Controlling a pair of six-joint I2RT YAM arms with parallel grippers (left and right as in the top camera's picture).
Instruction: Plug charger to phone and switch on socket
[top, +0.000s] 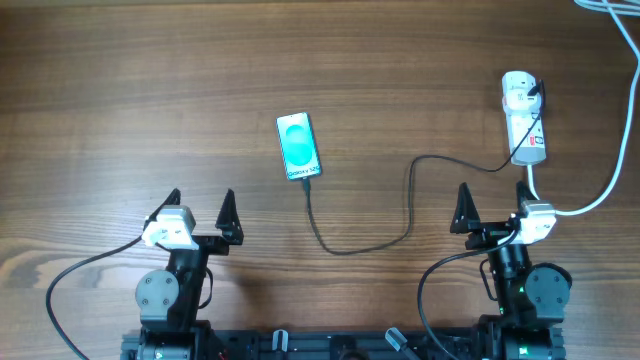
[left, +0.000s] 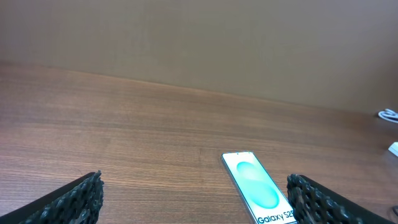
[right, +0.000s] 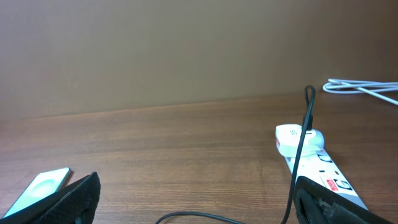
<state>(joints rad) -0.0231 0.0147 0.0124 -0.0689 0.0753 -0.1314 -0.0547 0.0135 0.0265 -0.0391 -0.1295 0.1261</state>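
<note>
Left hand (top: 200, 207): spread wide, empty, by near edge of brown wooden tabletop (top: 120, 100). Flat teal-screened smartphone (top: 299, 146): mid-tabletop, within both arms' reach. Thin black charger cable (top: 411, 200): plug touches phone's near end, apparently seated; runs right to long white power strip (top: 524, 125) near right edge. Right hand (top: 493, 212): spread, empty, just before strip, placed for switching on.

I see phone (top: 299, 146) lying mid table (top: 120, 90), socket (top: 522, 118) well right, charger (top: 410, 205) looping between, reaching phone's near end.
</note>
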